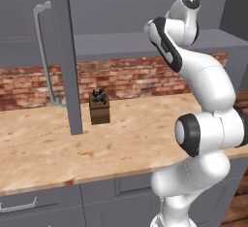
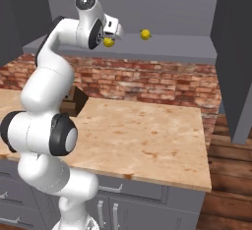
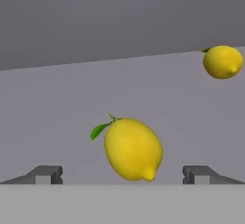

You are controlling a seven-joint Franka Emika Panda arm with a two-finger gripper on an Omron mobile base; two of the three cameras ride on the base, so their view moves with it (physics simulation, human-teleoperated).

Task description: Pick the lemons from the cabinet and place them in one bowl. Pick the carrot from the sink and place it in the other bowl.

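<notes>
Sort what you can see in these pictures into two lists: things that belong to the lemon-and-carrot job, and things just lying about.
Job: near lemon, far lemon, cabinet shelf, open end effector.
Lying about: knife block, wooden counter, brick wall.

Premises: a rendered domestic kitchen. Evidence: wood-grain table (image 1: pixel 43 148) over grey drawer fronts (image 1: pixel 29 206), red brick backsplash (image 2: pixel 147 84), open grey wall cabinet (image 1: pixel 65 56) with bar handle (image 1: pixel 43 51), knife block (image 1: pixel 99 107), plank floor (image 2: pixel 231 175).
</notes>
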